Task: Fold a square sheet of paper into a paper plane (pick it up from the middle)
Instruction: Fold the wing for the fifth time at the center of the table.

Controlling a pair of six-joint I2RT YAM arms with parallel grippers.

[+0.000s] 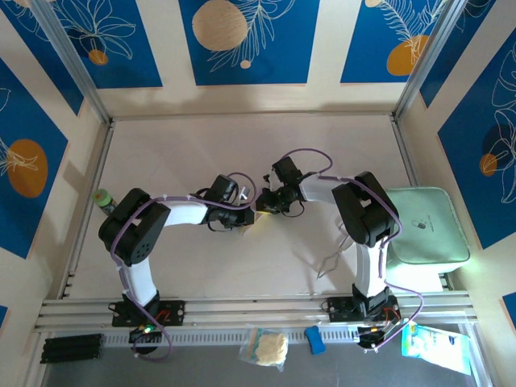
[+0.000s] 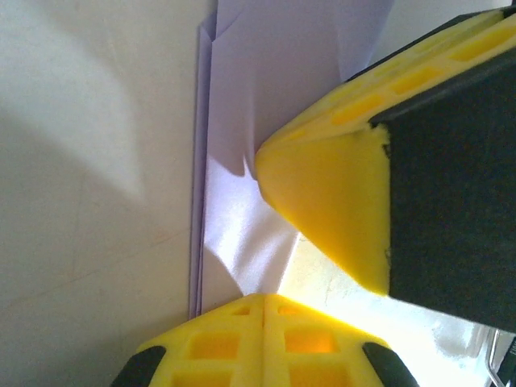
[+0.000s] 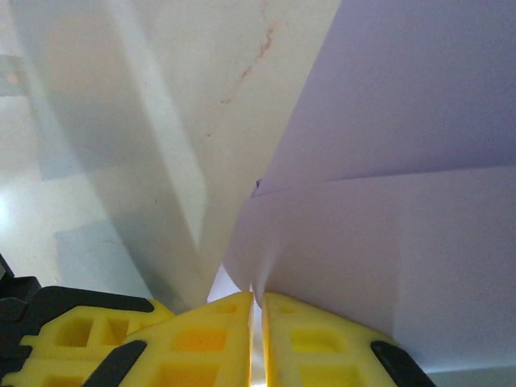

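closest to us, the left pincer (image 2: pixel 264 302) is sitting with its two yellow fingers pressed together, no gap between them. its tips are resting at the near edge of the square sheet of paper (image 2: pixel 258 89), and we cannot tell whether any layer is caught between them. the right pincer (image 3: pixel 258 300) is showing only a thin slit between its fingers, and an edge of the sheet is rising into that slit, so we are reading it as clamped on the paper.

just past the left tips, one of the right pincer's fingers (image 2: pixel 322 201) is bearing down on the sheet from the right. beyond both, the lavender sheet is lying flat on the counter (image 2: pixel 81 210). a doubled edge is running along the left of the left pincer and a crease is crossing ahead of the right one, so it is already carrying folds.

we are judging the sheet to be very light, thin and limp, quick to crumple or tear, and apt to slide on the smooth counter. a flat part is offering nothing to pinch, so we are favouring a raised edge or fold, gripped gently while the other pincer is pinning the rest.
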